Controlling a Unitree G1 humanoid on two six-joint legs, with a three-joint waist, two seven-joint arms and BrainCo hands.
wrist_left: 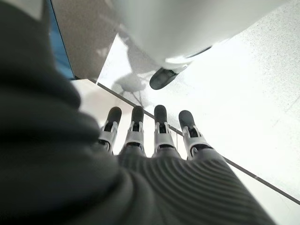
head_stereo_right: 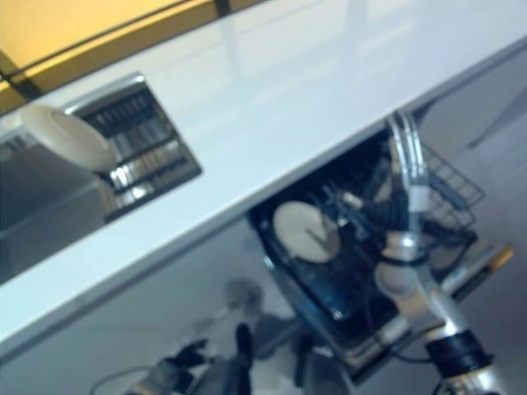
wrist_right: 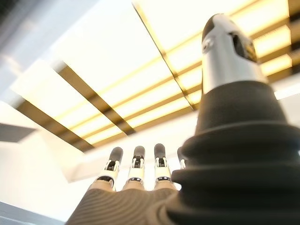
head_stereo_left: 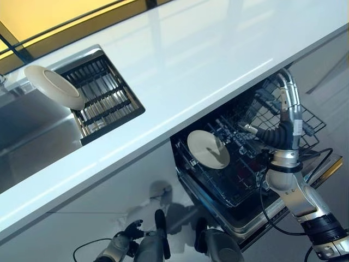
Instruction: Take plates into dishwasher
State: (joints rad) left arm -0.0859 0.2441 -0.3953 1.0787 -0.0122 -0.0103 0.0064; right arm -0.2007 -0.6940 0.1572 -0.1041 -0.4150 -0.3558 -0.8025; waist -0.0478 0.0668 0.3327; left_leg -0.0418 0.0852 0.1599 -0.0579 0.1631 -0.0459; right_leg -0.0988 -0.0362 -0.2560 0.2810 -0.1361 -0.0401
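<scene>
One white plate (head_stereo_left: pixel 208 149) stands on edge in the pulled-out lower rack (head_stereo_left: pixel 221 191) of the open dishwasher under the counter. A second white plate (head_stereo_left: pixel 54 86) leans upright in the ribbed drying rack (head_stereo_left: pixel 106 95) by the sink. My right hand (head_stereo_left: pixel 290 106) is raised over the dishwasher's right side, to the right of the racked plate and apart from it, fingers (wrist_right: pixel 136 171) straight and empty. My left hand (head_stereo_left: pixel 128 236) hangs low near the floor, left of the dishwasher, with straight fingers (wrist_left: pixel 159 126) holding nothing.
A long white counter (head_stereo_left: pixel 207 60) runs across above the dishwasher. The steel sink (head_stereo_left: pixel 32 128) lies at its left end. A wire basket (head_stereo_left: pixel 308 117) juts out at the dishwasher's right, behind my right hand. The dishwasher door (head_stereo_left: pixel 272 215) lies open low down.
</scene>
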